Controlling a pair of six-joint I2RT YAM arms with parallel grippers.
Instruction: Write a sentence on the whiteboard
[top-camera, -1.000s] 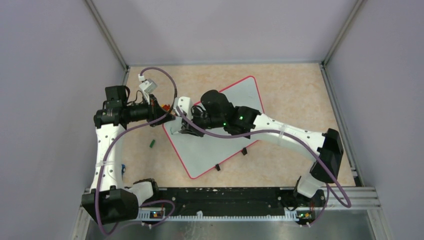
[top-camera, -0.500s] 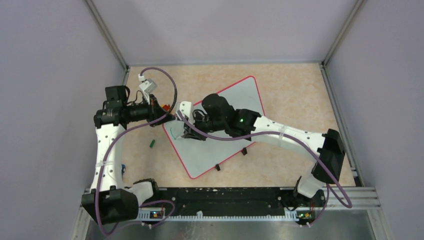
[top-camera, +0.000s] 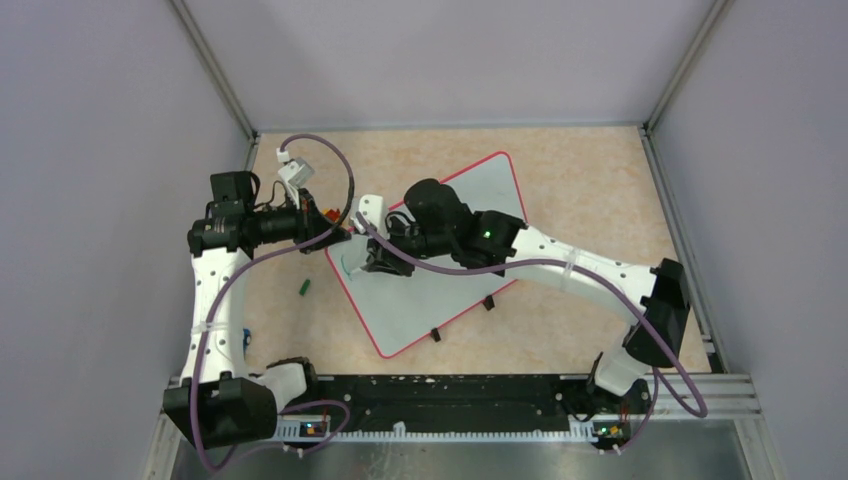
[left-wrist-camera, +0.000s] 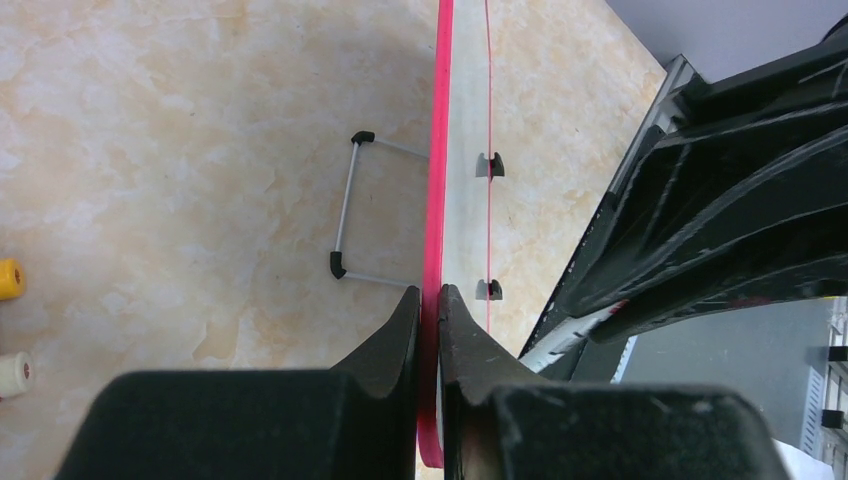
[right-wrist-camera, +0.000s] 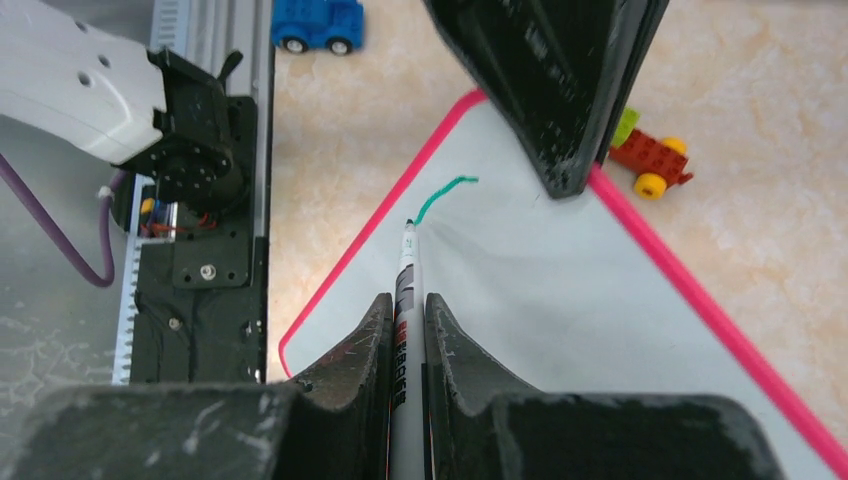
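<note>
Overhead, the whiteboard (top-camera: 425, 305) stands tilted up and skewed on the table (top-camera: 580, 180). The left gripper (top-camera: 341, 237) meets its rim near the left corner. The right gripper (top-camera: 372, 263) sits over that same corner, where the sentence (top-camera: 346, 268) amounts to one short green stroke. A small green object (top-camera: 303, 287) lies apart on the table.

Left wrist view: both fingers are clamped on the board's red rim, the board seen edge-on, with a wire stand (left-wrist-camera: 345, 210) beside it.

Right wrist view: the fingers pinch a marker (right-wrist-camera: 404, 300), its tip at the stroke's lower end near the rim.
</note>
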